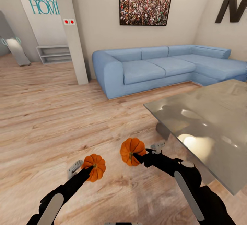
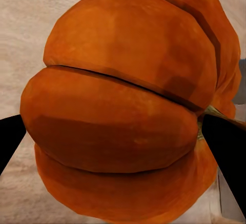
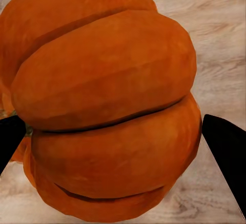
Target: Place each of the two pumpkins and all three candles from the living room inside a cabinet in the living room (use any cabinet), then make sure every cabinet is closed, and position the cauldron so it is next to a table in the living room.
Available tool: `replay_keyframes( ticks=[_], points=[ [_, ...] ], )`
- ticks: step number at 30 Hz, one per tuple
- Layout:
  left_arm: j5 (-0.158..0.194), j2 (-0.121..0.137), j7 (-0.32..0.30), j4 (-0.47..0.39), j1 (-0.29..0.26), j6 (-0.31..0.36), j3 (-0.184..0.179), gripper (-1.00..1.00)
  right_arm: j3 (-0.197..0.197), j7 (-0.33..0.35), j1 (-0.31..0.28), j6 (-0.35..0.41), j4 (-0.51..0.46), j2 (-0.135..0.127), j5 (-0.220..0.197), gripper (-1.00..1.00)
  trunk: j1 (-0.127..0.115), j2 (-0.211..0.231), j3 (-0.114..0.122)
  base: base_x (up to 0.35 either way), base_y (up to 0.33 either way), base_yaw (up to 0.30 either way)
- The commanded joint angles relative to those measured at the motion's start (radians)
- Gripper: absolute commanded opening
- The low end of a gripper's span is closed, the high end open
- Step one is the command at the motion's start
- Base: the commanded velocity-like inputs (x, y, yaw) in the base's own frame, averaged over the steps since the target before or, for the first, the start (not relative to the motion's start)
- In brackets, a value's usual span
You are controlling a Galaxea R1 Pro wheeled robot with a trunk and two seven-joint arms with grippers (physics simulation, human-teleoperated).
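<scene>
Wood floor (image 1: 51,122) bears blue sofa (image 1: 154,67) and glossy table (image 1: 212,122).

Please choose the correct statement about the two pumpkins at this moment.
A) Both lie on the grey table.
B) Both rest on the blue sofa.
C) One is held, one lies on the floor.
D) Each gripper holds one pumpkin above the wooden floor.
D: the left gripper holds one pumpkin and the right gripper holds the other pumpkin, both above the wooden floor.
</scene>
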Motion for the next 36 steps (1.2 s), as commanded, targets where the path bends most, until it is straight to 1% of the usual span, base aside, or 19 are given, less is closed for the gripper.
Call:
replay_keyframes(
  ticks=[1,6,11,12,14,15,19,21,23,25,27,30,36],
  points=[
    [0.0,0.0,-0.002,0.002,0.0,0.0,0.0,-1.0,0.0,0.001,-0.003,0.001,0.0,0.0,0.001,-1.0,0.0,0.0,0.004,0.0,0.0,0.0],
    [0.011,-0.002,-0.016,0.005,-0.002,0.013,0.001,-1.0,0.002,0.002,-0.009,0.002,0.0,-0.001,0.0,-1.0,-0.003,0.001,0.023,0.0,0.0,-0.024],
    [0.015,-0.002,-0.02,0.007,-0.003,0.014,0.003,-1.0,0.002,0.003,-0.009,0.001,-0.001,-0.002,0.0,-1.0,-0.005,0.003,0.043,0.0,0.0,-0.181],
    [0.028,-0.002,-0.03,0.018,-0.003,0.014,0.006,-1.0,0.002,0.003,-0.009,0.001,-0.001,-0.002,0.0,-1.0,-0.005,0.003,0.046,0.0,0.0,-0.255],
    [0.08,0.004,-0.084,0.066,-0.006,0.014,0.009,-1.0,0.001,0.017,-0.006,0.002,0.0,-0.004,0.0,-1.0,-0.006,0.003,0.054,0.0,0.0,-0.247],
    [0.094,0.004,-0.098,0.082,-0.008,0.013,0.009,-1.0,0.001,0.031,-0.006,0.002,0.0,-0.005,0.001,-1.0,-0.01,0.01,0.057,0.0,0.0,-0.115],
    [0.106,0.002,-0.113,0.093,-0.011,0.006,0.003,-1.0,-0.002,0.059,-0.006,0.0,-0.001,-0.005,0.0,-1.0,-0.01,0.01,0.057,0.095,-0.017,-0.043],
    [0.102,0.0,-0.118,0.086,-0.009,0.002,0.0,-1.0,-0.003,0.066,-0.008,0.002,-0.001,-0.004,0.0,-1.0,-0.01,0.01,0.057,0.111,-0.026,-0.012],
    [0.086,-0.001,-0.12,0.083,-0.009,0.001,-0.001,-1.0,-0.004,0.069,-0.009,0.002,-0.001,-0.004,0.0,-1.0,-0.01,0.01,0.057,0.043,-0.01,-0.005],
    [0.052,-0.002,-0.123,0.083,-0.008,0.0,-0.001,-1.0,-0.004,0.071,-0.009,0.002,-0.001,-0.004,0.0,-1.0,-0.01,0.01,0.057,-0.027,-0.005,-0.009],
    [0.031,-0.003,-0.124,0.084,-0.008,-0.001,-0.001,-1.0,-0.003,0.071,-0.009,0.002,-0.001,-0.004,0.0,-1.0,-0.01,0.01,0.057,-0.195,-0.002,-0.073],
    [0.022,-0.003,-0.124,0.087,-0.008,-0.001,0.0,-1.0,-0.003,0.072,-0.009,0.002,-0.001,-0.004,0.0,-1.0,-0.01,0.01,0.056,-0.29,-0.001,-0.19],
    [0.018,-0.003,-0.123,0.089,-0.008,-0.001,0.001,-1.0,-0.003,0.072,-0.009,0.002,-0.001,-0.004,0.001,-1.0,-0.01,0.01,0.053,-0.329,0.0,-0.254]
  ],
)
